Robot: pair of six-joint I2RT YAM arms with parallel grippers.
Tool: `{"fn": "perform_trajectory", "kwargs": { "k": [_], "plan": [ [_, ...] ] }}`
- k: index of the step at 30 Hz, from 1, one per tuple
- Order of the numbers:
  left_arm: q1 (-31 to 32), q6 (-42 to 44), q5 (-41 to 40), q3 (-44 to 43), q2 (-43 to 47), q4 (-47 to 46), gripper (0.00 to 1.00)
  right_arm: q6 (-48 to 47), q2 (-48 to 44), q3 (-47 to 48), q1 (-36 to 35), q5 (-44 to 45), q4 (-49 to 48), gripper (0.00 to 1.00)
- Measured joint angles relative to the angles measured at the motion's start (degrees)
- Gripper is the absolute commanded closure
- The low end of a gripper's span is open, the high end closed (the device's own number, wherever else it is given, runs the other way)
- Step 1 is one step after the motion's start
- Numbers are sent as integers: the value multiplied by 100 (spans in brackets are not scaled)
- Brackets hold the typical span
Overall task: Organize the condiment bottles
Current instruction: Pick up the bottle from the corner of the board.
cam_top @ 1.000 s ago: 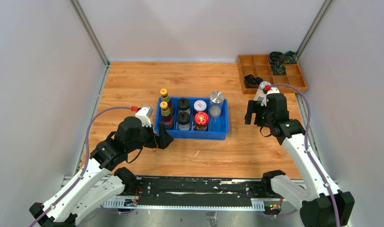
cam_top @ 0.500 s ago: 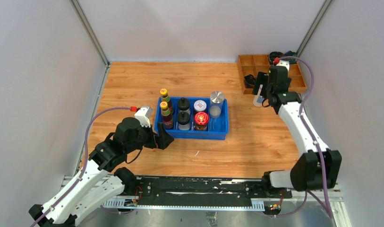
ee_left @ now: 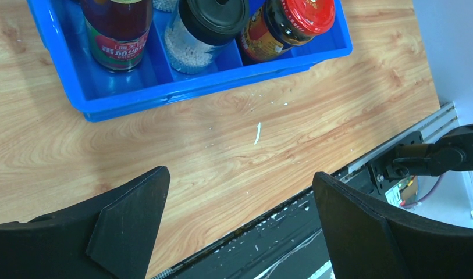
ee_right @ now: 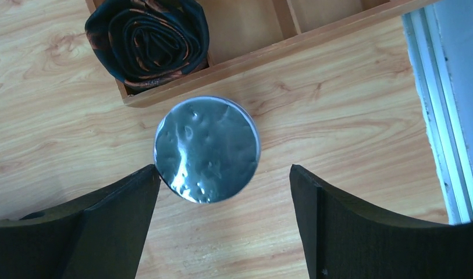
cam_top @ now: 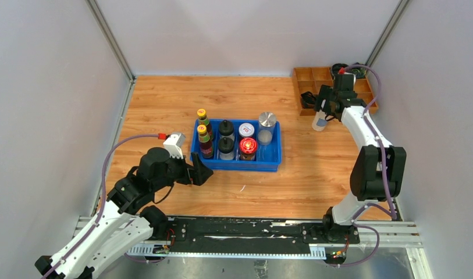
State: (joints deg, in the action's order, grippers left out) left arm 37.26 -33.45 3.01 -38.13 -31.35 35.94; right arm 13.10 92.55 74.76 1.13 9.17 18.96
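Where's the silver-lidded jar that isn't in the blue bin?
Top view, far right: the silver-lidded jar stands just off the wooden tray's front-left corner, with the right gripper over it, jaws open.

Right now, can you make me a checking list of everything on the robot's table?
Surface: wooden table, one white fleck by the blue bin.
Job's things: seven condiment bottles stand in the bin; one silver-lidded jar stands outside, beside the wooden tray.
Clutter: dark coiled items in the tray.
Grippers: left gripper open over bare table; right gripper open above the jar.
Cables: purple cable along each arm.
Surroundings: grey walls.
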Motion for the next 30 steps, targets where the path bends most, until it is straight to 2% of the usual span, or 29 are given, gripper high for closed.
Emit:
{"fn": "perform_trajectory", "kwargs": {
  "k": [7,16,24,30],
  "plan": [
    [0,0,-4,0,-15,7,0,-7,350,243,0,-195,-9,19],
    [0,0,-13,0,-138,11,0,-48,474,361,0,-212,-26,49],
    [0,0,-20,0,-192,13,0,-50,428,332,-7,-205,-15,52],
    [0,0,-20,0,-192,13,0,-101,-2,254,-254,-72,282,51]
  ]
}}
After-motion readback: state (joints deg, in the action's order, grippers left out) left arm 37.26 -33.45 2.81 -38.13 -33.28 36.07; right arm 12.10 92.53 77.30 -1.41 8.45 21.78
